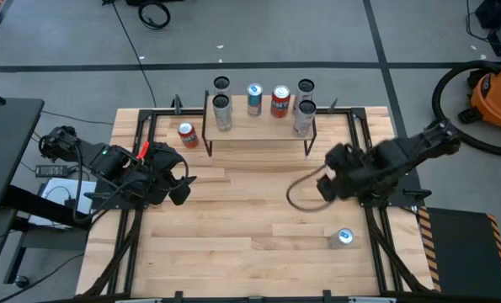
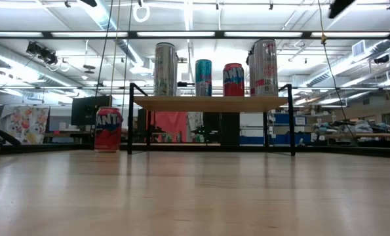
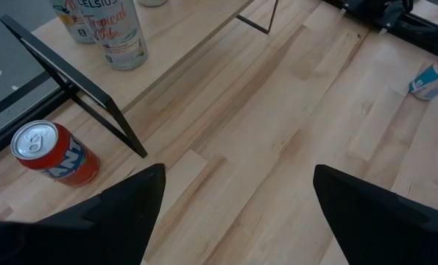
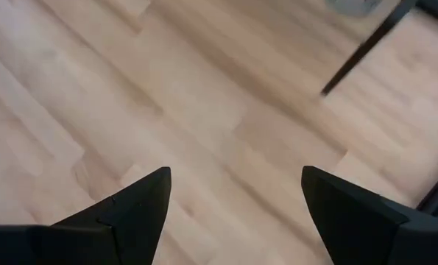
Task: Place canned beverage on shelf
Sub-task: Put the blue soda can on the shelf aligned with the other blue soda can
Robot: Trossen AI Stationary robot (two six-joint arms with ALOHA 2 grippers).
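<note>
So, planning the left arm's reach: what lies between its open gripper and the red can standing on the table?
Only bare wooden tabletop between left gripper and red can, per left wrist view.

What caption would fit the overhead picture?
Six cans on the shelf, two cans left on the table, both arms waiting with open grippers.

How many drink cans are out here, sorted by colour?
Tall silver cans: 4
Red cans: 2
Teal can: 1
Pale blue can: 1
Total: 8
</note>
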